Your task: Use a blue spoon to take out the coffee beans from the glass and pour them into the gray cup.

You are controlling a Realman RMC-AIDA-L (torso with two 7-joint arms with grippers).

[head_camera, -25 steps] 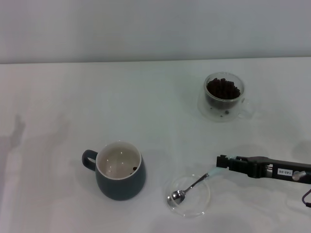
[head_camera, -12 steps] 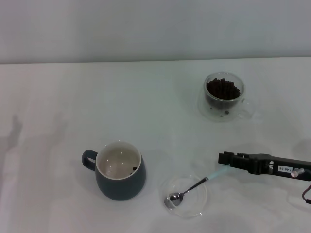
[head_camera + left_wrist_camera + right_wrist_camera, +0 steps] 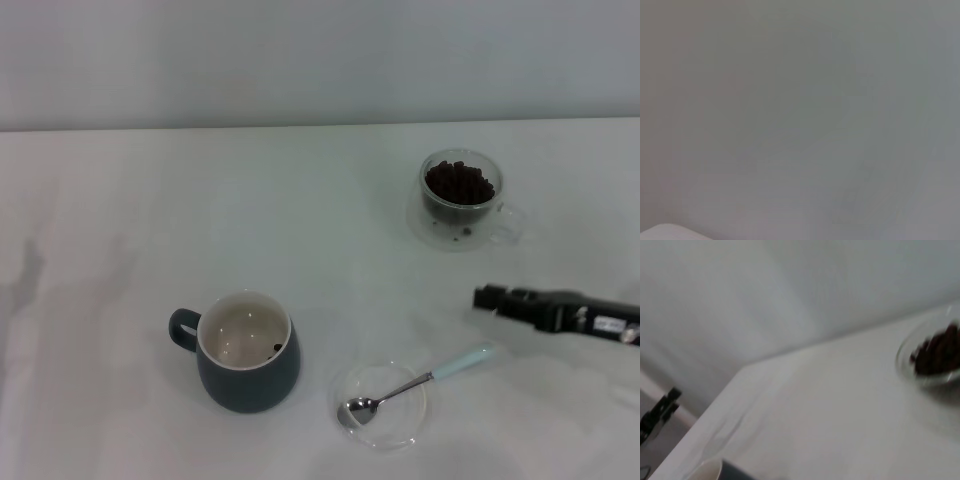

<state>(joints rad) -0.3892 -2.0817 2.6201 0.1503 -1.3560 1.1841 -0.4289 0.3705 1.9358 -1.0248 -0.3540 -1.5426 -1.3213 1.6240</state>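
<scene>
1. Right gripper [image 3: 482,297]: dark, reaching in from the right edge of the head view, tip pointing left; it hovers just beyond the handle end of the blue spoon and apart from it, holding nothing; whether its fingers are spread or pressed together cannot be told.
2. Left gripper: not in the head view; the left wrist view shows only a plain grey surface.
3. Blue spoon [image 3: 420,382]: lying free at the near right of the tabletop [image 3: 120,200]; metal bowl resting inside the clear round dish [image 3: 383,405], pale blue handle sticking out over the dish's rim toward the far right, its end on the tabletop just near of the right gripper.
4. Clear round dish: flat, shallow, at the near edge, to the right of the gray cup [image 3: 246,351] and apart from it.
5. Gray cup: upright at near centre-left; dark slate outside, cream inside; loop handle pointing left; one small dark speck, seemingly a bean, visible inside against the right wall.
6. Glass [image 3: 459,198]: upright at the far right, well apart from the gray cup; clear side handle pointing right; it appears blurred at the edge of the right wrist view as well.
7. Coffee beans [image 3: 459,181]: dark heap filling the glass close to the rim.
8. Tabletop: white, plain; a pale wall runs behind its far edge.
</scene>
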